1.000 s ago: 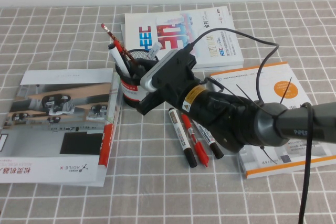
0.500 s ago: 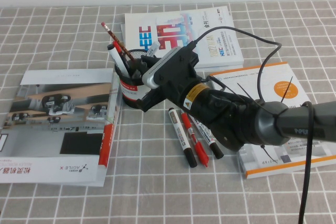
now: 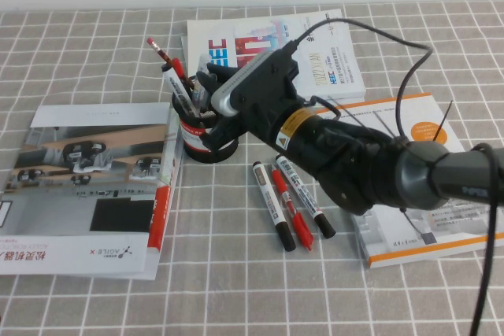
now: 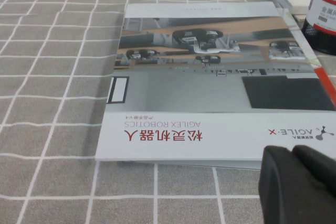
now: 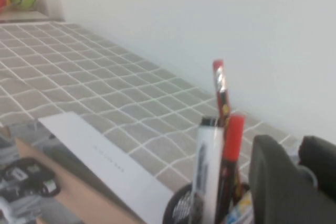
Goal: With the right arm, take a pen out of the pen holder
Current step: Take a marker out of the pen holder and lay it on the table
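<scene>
We find the right tool at the rim of the pen holder, upper left of centre. The pens lean up-left just beside it, and we cannot tell whether it grips one. The left tool, pressed together, hangs lower left near the booklet.

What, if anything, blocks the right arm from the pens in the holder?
Probably nothing, so yes: the right gripper is at the holder, among its pens. The left gripper, shut, hangs by the booklet, clear.
</scene>
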Controlling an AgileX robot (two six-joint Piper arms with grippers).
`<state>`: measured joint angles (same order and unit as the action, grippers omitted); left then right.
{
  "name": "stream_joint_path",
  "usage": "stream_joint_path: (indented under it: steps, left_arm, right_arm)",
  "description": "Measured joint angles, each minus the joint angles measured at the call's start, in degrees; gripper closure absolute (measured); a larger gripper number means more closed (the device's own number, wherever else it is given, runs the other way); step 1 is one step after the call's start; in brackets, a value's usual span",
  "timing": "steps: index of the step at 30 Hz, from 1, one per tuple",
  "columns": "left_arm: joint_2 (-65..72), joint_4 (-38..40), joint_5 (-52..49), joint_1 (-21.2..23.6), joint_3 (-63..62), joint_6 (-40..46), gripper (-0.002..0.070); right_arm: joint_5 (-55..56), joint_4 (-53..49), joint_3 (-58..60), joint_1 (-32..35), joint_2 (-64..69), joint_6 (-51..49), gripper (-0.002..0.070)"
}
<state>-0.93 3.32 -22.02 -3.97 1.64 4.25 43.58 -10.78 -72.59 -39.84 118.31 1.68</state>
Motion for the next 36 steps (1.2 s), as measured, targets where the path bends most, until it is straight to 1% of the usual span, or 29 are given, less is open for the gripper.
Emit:
stream_joint_path:
  steps: [9,21,29,36]
  left_arm:
    - [0.00,0.00,0.00,0.00,0.00,0.00,0.0678]
    - [0.00,0.00,0.00,0.00,0.00,0.00,0.0678]
    - [0.00,0.00,0.00,0.00,0.00,0.00,0.0678]
    - [0.00,0.00,0.00,0.00,0.00,0.00,0.0678]
  right_arm:
    - [-6.23,-1.80,0.00,0.00,-6.76,-0.03,0.0629]
    - [-20.81,-2.75,0.00,0.00,-19.65,-0.12,0.0629]
    - [-44.15,-1.58,0.00,0.00,-29.85,-1.68,0.0629]
    - [-67.35,4.76,-0.37,0.00,-33.69,-4.30,0.0629]
